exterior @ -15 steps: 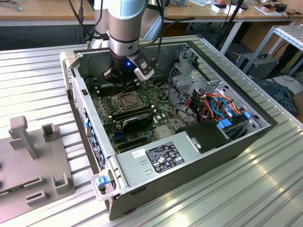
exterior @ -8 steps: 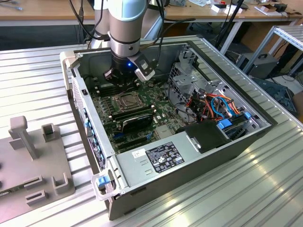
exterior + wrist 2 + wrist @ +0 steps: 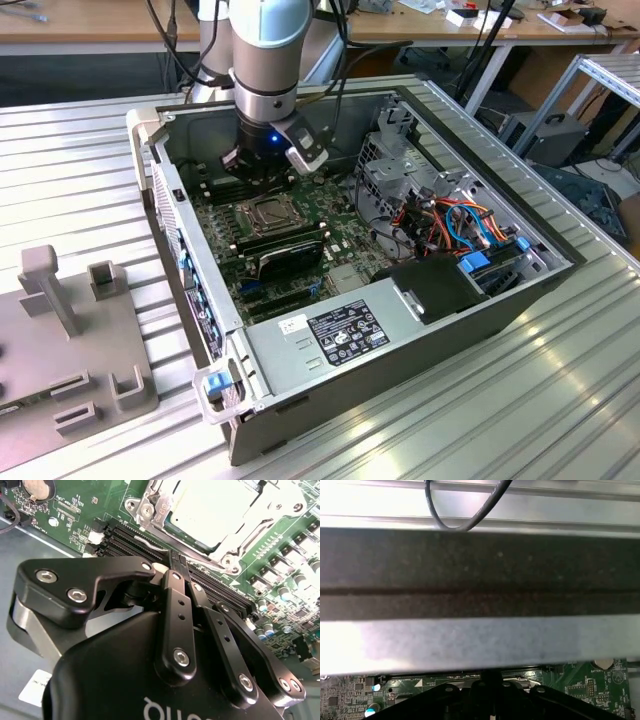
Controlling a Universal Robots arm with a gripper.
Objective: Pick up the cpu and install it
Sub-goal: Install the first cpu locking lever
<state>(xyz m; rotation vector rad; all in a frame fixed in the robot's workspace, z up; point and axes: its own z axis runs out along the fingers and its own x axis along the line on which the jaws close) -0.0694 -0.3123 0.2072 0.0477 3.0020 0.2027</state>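
Observation:
The cpu [image 3: 215, 510] is a flat silver-grey square lying inside the socket's metal frame [image 3: 150, 505] on the green motherboard; in the exterior view the cpu [image 3: 270, 211] sits mid-board inside the open computer case [image 3: 300, 340]. My gripper [image 3: 262, 182] hangs inside the case just behind the socket, over the black memory slots [image 3: 130, 542]. In the second wrist view the gripper [image 3: 177, 565] has its black fingers drawn together with nothing between them, and their tips hover a short way from the socket's edge. The cpu is apart from the gripper.
A black oblong card [image 3: 290, 255] lies in front of the socket. A metal drive cage [image 3: 395, 165] with orange and blue cables [image 3: 470, 225] stands on the exterior view's right. The power supply [image 3: 340, 335] fills the near end. A grey fixture block [image 3: 70, 330] sits outside the case. The case wall [image 3: 480, 570] is close behind the gripper.

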